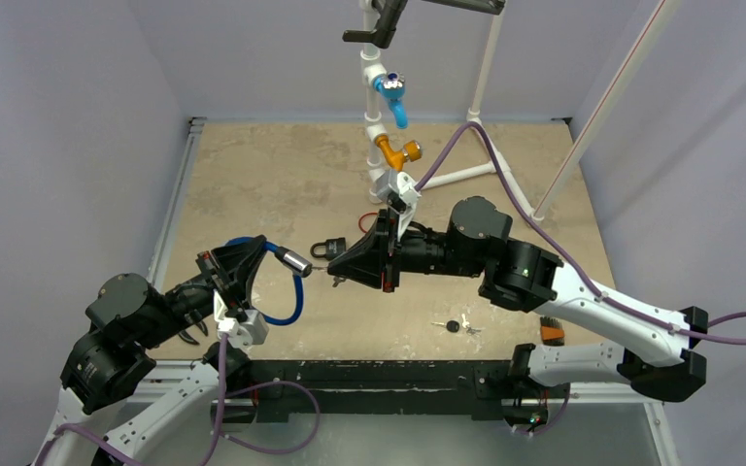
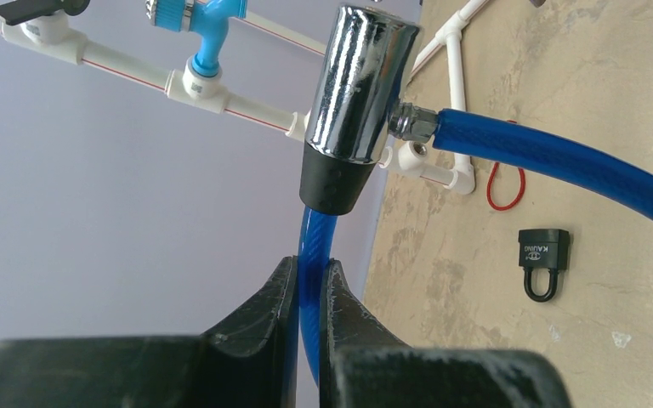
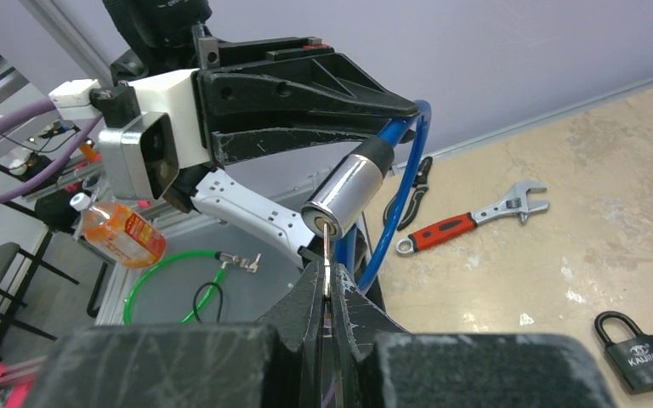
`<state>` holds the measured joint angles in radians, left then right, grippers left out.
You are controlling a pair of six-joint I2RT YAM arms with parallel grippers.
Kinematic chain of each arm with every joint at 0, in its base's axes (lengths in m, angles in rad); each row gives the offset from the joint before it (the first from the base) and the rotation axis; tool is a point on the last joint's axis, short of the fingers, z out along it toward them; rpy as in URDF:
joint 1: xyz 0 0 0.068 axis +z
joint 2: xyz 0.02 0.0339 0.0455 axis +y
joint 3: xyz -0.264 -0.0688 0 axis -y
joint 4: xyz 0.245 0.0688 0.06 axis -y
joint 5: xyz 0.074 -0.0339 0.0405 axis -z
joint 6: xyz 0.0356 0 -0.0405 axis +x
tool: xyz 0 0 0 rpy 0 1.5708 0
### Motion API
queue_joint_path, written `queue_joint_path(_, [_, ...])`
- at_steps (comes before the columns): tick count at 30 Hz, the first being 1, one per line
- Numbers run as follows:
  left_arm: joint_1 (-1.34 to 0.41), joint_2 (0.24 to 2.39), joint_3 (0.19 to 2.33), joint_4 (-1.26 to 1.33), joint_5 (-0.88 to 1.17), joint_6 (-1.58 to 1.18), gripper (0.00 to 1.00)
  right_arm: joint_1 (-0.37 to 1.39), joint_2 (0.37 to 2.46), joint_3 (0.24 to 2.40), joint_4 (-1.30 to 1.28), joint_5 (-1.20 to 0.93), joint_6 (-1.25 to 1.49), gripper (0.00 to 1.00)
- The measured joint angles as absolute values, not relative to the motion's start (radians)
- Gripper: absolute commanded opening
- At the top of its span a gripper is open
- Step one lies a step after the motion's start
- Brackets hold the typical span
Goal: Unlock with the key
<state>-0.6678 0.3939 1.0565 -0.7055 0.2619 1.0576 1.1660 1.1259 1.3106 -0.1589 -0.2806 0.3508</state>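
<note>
Reaches in from the left with the left arm (image 1: 121, 320) folded low, elbow bent, wrist turned toward the middle of the table (image 1: 282, 184). Clamps the left gripper (image 2: 309, 274) on the blue cable (image 2: 561, 170) just below the chrome lock barrel (image 2: 361, 81), jaws closed hard against the cable on both sides. Holds the barrel in the air above the near-middle of the table, tilted, keyhole end facing the right arm (image 1: 593, 301). Stretches that arm in from the right, lower link lying low along the near edge, forearm almost level and pointing left at the barrel. Pinches the key (image 3: 326, 246) edge-on in the right gripper (image 3: 327, 285), jaws pressed together on it, blade tip at the keyhole in the barrel's end face; depth of entry not clear. Faces the two grippers nearly nose to nose, only barrel and key between. Flat on the table just beyond them, a black padlock (image 1: 337, 245), shackle closed, touched by nothing; near it a red rubber band (image 2: 506, 183). Toward the near edge, by the right forearm, a small bunch of spare keys (image 1: 457, 326). On the left arm's side, a red-handled wrench (image 3: 468, 225) and a pair of pliers (image 3: 412, 191). At the far edge, a white pipe frame (image 1: 487, 58) with a blue tap (image 1: 395, 100) and an orange tap (image 1: 396, 152)
</note>
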Motion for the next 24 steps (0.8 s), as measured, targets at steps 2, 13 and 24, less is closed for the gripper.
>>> queue_joint_path(2, [-0.668,0.394,1.056,-0.706,0.262,1.058,0.0,1.159,1.126,1.304,-0.158,-0.28,0.351,0.0])
queue_joint_path(13, [-0.661,0.394,1.056,-0.706,0.262,1.058,0.0,1.151,1.133,1.3,-0.152,-0.284,0.356,0.0])
queue_joint_path(24, [-0.661,0.394,1.056,-0.706,0.263,1.058,0.0,1.151,1.133,1.286,-0.136,-0.308,0.363,0.0])
